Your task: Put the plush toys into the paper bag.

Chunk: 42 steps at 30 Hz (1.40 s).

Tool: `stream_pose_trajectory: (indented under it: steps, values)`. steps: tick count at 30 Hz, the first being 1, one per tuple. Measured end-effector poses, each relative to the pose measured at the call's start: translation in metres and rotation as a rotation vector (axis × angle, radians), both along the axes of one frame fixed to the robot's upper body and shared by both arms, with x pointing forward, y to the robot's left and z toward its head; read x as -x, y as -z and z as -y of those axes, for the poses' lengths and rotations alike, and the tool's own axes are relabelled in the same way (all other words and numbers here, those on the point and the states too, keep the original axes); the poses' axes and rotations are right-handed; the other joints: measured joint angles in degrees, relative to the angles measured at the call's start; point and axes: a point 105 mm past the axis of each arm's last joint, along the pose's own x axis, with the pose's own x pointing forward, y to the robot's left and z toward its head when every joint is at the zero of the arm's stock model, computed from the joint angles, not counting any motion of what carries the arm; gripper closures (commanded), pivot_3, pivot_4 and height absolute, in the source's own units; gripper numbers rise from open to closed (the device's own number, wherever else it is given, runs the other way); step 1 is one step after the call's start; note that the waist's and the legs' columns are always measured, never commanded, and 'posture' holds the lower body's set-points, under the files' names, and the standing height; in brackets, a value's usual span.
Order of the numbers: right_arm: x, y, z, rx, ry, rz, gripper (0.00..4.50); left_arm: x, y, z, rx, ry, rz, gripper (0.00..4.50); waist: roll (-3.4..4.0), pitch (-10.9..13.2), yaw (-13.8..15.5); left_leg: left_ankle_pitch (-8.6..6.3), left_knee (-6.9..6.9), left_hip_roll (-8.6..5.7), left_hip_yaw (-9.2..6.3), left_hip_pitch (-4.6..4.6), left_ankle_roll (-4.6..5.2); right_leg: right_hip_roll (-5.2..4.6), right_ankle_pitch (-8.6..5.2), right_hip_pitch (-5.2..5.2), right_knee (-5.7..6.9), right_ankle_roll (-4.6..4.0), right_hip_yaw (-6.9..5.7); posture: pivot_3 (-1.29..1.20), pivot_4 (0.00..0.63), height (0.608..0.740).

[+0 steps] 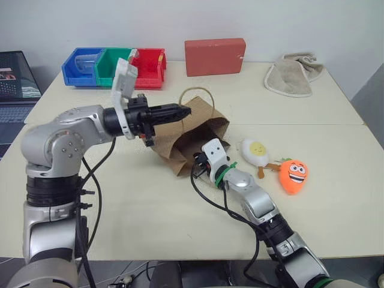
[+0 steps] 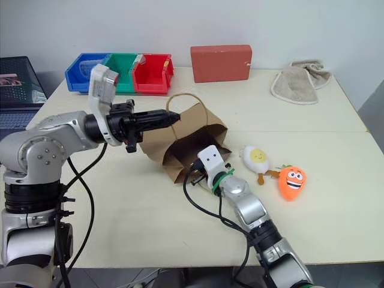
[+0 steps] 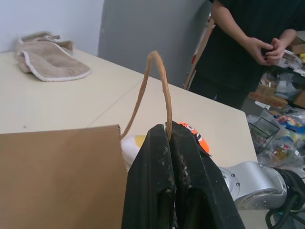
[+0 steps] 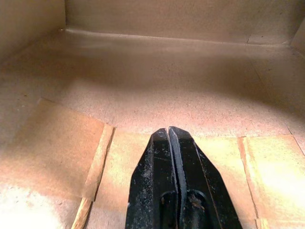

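1. The left gripper (image 1: 180, 110), in the upper middle of the head view, had its fingers pressed together on the thin loop handle (image 3: 159, 86) of the paper bag (image 1: 204, 123), holding the bag's upper edge up.
2. The right gripper (image 4: 170, 138), at the centre of the frame, was fully closed and held nothing. Its tips sat inside the bag's mouth, and its wrist view looked over bare brown paper.
3. The bag lay on its side on the table (image 1: 150, 204), with its opening facing the lower right of the frame, toward the right arm.
4. The egg toy (image 1: 255, 153) lay just right of the bag's mouth, its long axis running from upper left to lower right.
5. The carrot toy (image 1: 293, 176) lay further right and lower, close to the egg's legs.
6. Both toys lay to the right of the right gripper, and it was much the nearer arm. In my judgement it would have to back out, open, and reach right for the egg first.
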Motion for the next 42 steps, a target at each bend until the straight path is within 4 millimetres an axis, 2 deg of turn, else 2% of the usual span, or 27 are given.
stream_pose_trajectory:
  steps: [5, 10, 12, 17, 19, 22, 26, 31, 32, 35, 38, 39, 40, 42]
  values:
    - [-0.003, -0.001, -0.003, 0.0, 0.007, -0.001, 4.47, -0.003, -0.049, -0.003, 0.017, -0.056, 0.225, 4.5, 0.0, 0.0, 0.0, 0.0, -0.01, -0.01, 0.01, 0.01, -0.01, -0.01, 0.0, 0.01, -0.01, 0.0, 0.01, 0.0, 0.15, 0.74]
    - [-0.005, -0.003, -0.005, 0.0, 0.008, 0.0, 4.47, -0.005, -0.054, -0.001, 0.032, -0.076, 0.278, 4.5, 0.0, 0.0, -0.2, 0.0, -0.01, -0.01, 0.02, -0.02, -0.01, 0.0, 0.0, -0.02, -0.01, 0.0, 0.02, 0.0, 0.15, 0.74]
    - [-0.006, -0.004, -0.004, -0.003, 0.012, -0.002, 4.47, -0.003, -0.046, 0.0, 0.017, -0.06, 0.271, 4.5, 0.0, 0.0, -0.4, 0.0, -0.05, -0.01, 0.01, -0.02, -0.01, -0.01, 0.0, -0.02, -0.02, 0.0, 0.01, 0.0, 0.15, 0.74]
    - [-0.006, -0.008, -0.003, -0.017, -0.005, 0.0, 4.47, -0.001, 0.008, 0.001, -0.104, -0.026, 0.172, 4.5, 0.0, 0.0, -0.7, 0.0, -0.07, 0.0, 0.02, -0.04, -0.01, -0.01, 0.0, -0.05, -0.03, 0.0, 0.02, 0.0, 0.15, 0.74]
    - [-0.005, -0.018, -0.002, -0.03, -0.011, 0.02, 4.47, 0.002, 0.021, 0.001, -0.148, -0.01, 0.169, 4.5, 0.01, 0.0, -0.7, 0.0, -0.06, -0.01, 0.02, -0.08, -0.01, -0.01, 0.0, -0.07, -0.03, 0.0, 0.02, 0.0, 0.15, 0.74]
    - [-0.003, -0.041, 0.003, -0.052, -0.029, 0.069, 4.47, 0.006, 0.027, 0.002, -0.161, 0.01, 0.166, 4.5, 0.01, 0.0, -0.6, 0.0, -0.06, -0.01, -0.01, -0.1, 0.0, -0.01, 0.0, -0.07, -0.03, 0.0, 0.0, 0.0, 0.15, 0.74]
    - [0.022, -0.069, 0.016, -0.034, -0.165, 0.092, 4.47, 0.009, 0.029, 0.006, -0.164, 0.023, 0.179, 4.5, 0.0, 0.0, -0.3, 0.0, -0.05, -0.03, -0.05, -0.19, 0.0, -0.03, 0.0, -0.07, -0.11, 0.0, -0.04, 0.0, 0.15, 0.74]
    - [0.051, -0.08, 0.028, 0.004, -0.274, 0.067, 4.47, 0.009, 0.035, 0.01, -0.169, 0.035, 0.176, 4.5, 0.01, 0.0, -0.2, -0.01, -0.05, -0.03, -0.06, -0.19, 0.01, -0.02, 0.0, -0.09, -0.1, 0.0, -0.04, 0.0, 0.15, 0.74]
    - [0.055, -0.084, 0.033, 0.021, -0.292, 0.076, 4.47, 0.009, 0.035, 0.01, -0.168, 0.037, 0.175, 4.5, 0.01, 0.0, -0.2, -0.01, -0.03, -0.03, -0.04, -0.19, 0.01, -0.02, 0.0, -0.08, -0.11, 0.0, -0.02, 0.0, 0.15, 0.74]
    - [0.054, -0.09, 0.054, 0.085, -0.26, 0.106, 3.88, 0.009, 0.035, 0.011, -0.167, 0.038, 0.174, 4.5, 0.01, 0.0, 0.0, -0.01, -0.02, -0.05, -0.04, -0.19, 0.01, -0.03, -0.01, -0.07, -0.12, 0.0, -0.02, 0.0, 0.15, 0.74]
    - [0.051, -0.08, 0.1, 0.317, -0.191, 0.14, 2.71, 0.01, 0.036, 0.012, -0.152, 0.049, 0.158, 4.5, -0.02, 0.0, 0.7, -0.02, -0.01, -0.08, -0.07, -0.27, 0.02, -0.05, -0.01, -0.07, -0.27, 0.01, -0.06, 0.0, 0.15, 0.74]
    - [0.051, -0.076, 0.112, 0.383, -0.175, 0.141, 2.51, 0.01, 0.036, 0.012, -0.149, 0.052, 0.149, 4.5, -0.03, 0.0, 0.8, -0.02, -0.03, -0.1, -0.07, -0.3, 0.03, -0.06, -0.01, -0.1, -0.3, 0.01, -0.05, 0.0, 0.15, 0.74]
    - [0.053, -0.07, 0.125, 0.464, -0.166, 0.148, 2.51, 0.011, 0.036, 0.012, -0.148, 0.059, 0.139, 4.5, -0.03, 0.0, 0.8, -0.02, -0.02, -0.1, -0.06, -0.33, 0.04, -0.06, -0.01, -0.11, -0.34, 0.01, -0.05, 0.0, 0.15, 0.74]
    - [0.055, -0.06, 0.138, 0.55, -0.164, 0.147, 2.51, 0.012, 0.036, 0.01, -0.161, 0.06, 0.131, 4.5, -0.07, 0.1, 0.7, -0.03, -0.04, -0.08, -0.06, -0.34, 0.05, -0.05, -0.01, -0.1, -0.39, 0.01, -0.05, 0.0, 0.15, 0.74]
